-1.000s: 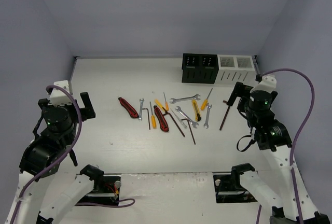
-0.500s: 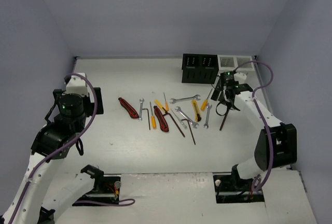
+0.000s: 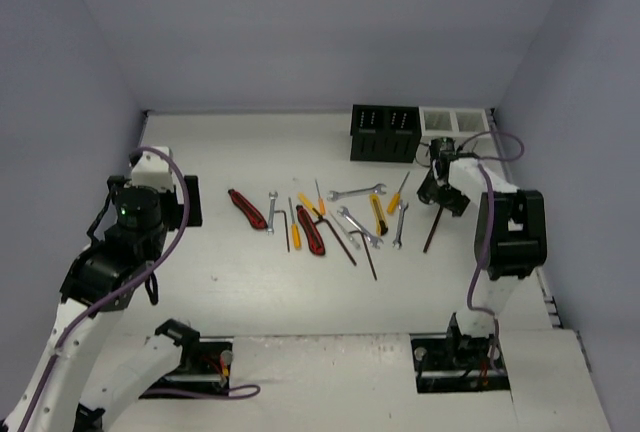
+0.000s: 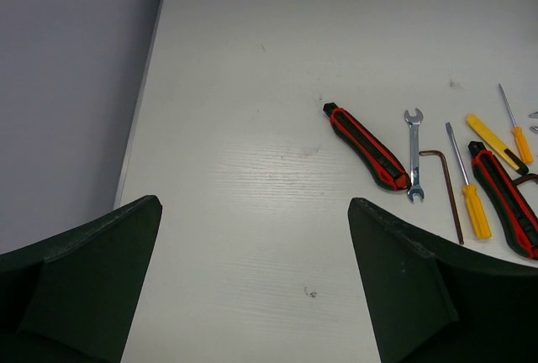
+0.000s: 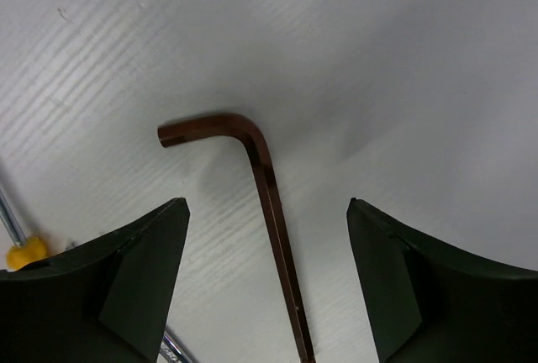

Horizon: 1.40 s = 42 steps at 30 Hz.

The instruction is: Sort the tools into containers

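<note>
Left gripper (image 4: 254,212): jaws spread wide, nothing held, hung over bare table (image 4: 252,86) at the left. A red-black utility knife (image 4: 366,146) lies ahead and to its right, untouched.

Mid-table: wrenches, screwdrivers, knives and hex keys are laid loose. None is seen in a box.

Step in hand is judged to be the pick of the dark hex key (image 5: 206,126), which lies apart at the right end of the spread. Right gripper (image 5: 266,205): jaws spread, one finger either side of the long shaft just below the bend. No contact is seen and nothing is pinched.

- The shaft should be kept centred between the pads, or it will be shoved sideways.
- The key is thin and flat, so the fingers should be taken right down to the table before closing.
- The grip is best placed near the bend, to limit swing.
- The orange screwdriver handle (image 5: 25,252) just outside one finger should be kept clear.
- A straight lift is advised, then a carry to the black box (image 3: 383,132) or white box (image 3: 455,132), both close behind. Which compartment cannot be told.

No brand, label or writing can be read anywhere.
</note>
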### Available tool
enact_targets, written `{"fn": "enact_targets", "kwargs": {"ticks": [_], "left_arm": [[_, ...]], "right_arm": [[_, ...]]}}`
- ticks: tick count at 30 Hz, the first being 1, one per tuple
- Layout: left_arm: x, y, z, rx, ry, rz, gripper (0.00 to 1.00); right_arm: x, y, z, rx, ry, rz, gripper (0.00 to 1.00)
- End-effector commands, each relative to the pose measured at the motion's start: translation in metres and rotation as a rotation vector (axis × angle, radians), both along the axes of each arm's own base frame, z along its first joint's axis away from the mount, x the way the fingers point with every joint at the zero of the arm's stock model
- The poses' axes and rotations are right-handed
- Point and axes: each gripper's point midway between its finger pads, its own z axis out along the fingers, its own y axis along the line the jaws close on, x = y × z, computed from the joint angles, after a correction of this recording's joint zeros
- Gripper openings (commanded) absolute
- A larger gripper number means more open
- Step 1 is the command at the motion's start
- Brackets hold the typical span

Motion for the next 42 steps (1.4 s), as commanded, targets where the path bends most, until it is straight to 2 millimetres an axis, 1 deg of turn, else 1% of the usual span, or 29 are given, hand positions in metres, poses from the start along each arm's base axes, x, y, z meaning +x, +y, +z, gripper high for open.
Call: {"fn": "enact_targets", "kwargs": {"ticks": [1, 3, 6, 9, 12, 14, 17, 21, 22, 24, 25, 26, 27, 29, 30, 32, 36, 39, 40, 41, 42], "left_arm": [[0.007, -0.006, 0.01, -0.02, -0.035, -0.018, 0.91], [0.007, -0.006, 0.009, -0.02, -0.034, -0.012, 0.91], [0.009, -0.002, 0.008, -0.03, -0.037, 0.024, 0.91], [0.011, -0.003, 0.008, -0.045, -0.038, 0.041, 0.91], [0.018, -0.005, 0.009, -0.053, -0.042, 0.043, 0.91], [0.022, -0.008, 0.008, -0.055, -0.039, 0.043, 0.91], [0.027, -0.01, 0.007, -0.058, -0.037, 0.045, 0.91], [0.032, -0.012, 0.007, -0.058, -0.037, 0.043, 0.91], [0.033, -0.013, 0.007, -0.059, -0.04, 0.043, 0.91], [0.035, -0.014, 0.01, -0.064, -0.051, 0.043, 0.91], [0.036, -0.014, 0.012, -0.067, -0.059, 0.042, 0.91], [0.037, -0.015, 0.013, -0.07, -0.065, 0.041, 0.91], [0.038, -0.015, 0.015, -0.069, -0.07, 0.038, 0.91], [0.039, -0.015, 0.018, -0.063, -0.08, 0.032, 0.91], [0.039, -0.015, 0.02, -0.059, -0.085, 0.032, 0.91], [0.039, -0.014, 0.023, -0.052, -0.092, 0.034, 0.91], [0.038, -0.011, 0.022, -0.043, -0.099, 0.042, 0.91], [0.038, -0.009, 0.021, -0.034, -0.097, 0.046, 0.91], [0.037, -0.008, 0.021, -0.031, -0.099, 0.054, 0.91], [0.037, -0.007, 0.021, -0.028, -0.1, 0.059, 0.91], [0.037, -0.006, 0.021, -0.026, -0.101, 0.062, 0.91]], "right_arm": [[0.021, -0.005, 0.005, 0.008, -0.036, -0.011, 0.66], [0.022, -0.006, -0.005, 0.019, -0.014, -0.008, 0.63], [0.018, -0.004, -0.014, 0.038, 0.014, 0.005, 0.58], [0.012, -0.005, -0.018, 0.039, 0.03, 0.005, 0.53], [0.004, -0.006, -0.025, 0.037, 0.054, 0.01, 0.44], [0.001, -0.007, -0.026, 0.026, 0.058, 0.005, 0.35], [0.001, -0.006, -0.023, 0.033, 0.049, 0.011, 0.21], [0.007, -0.008, 0.001, 0.011, -0.01, 0.028, 0.02], [0.01, -0.009, 0.01, 0.003, -0.033, 0.032, 0.0], [0.016, -0.012, 0.031, -0.012, -0.087, 0.042, 0.0], [0.025, -0.013, 0.056, -0.023, -0.154, 0.048, 0.0], [0.027, -0.013, 0.065, -0.033, -0.174, 0.055, 0.0], [0.034, -0.016, 0.083, -0.052, -0.218, 0.062, 0.0], [0.047, -0.021, 0.136, -0.102, -0.341, 0.073, 0.0], [0.051, -0.025, 0.158, -0.134, -0.385, 0.08, 0.0], [0.061, -0.035, 0.209, -0.202, -0.5, 0.069, 0.0], [0.078, -0.049, 0.295, -0.33, -0.71, 0.078, 0.0], [0.088, -0.057, 0.342, -0.41, -0.846, 0.075, 0.0], [0.094, -0.06, 0.359, -0.451, -0.901, 0.08, 0.0], [0.099, -0.064, 0.369, -0.486, -0.935, 0.08, 0.0], [0.102, -0.067, 0.376, -0.516, -0.954, 0.079, 0.0]]}}
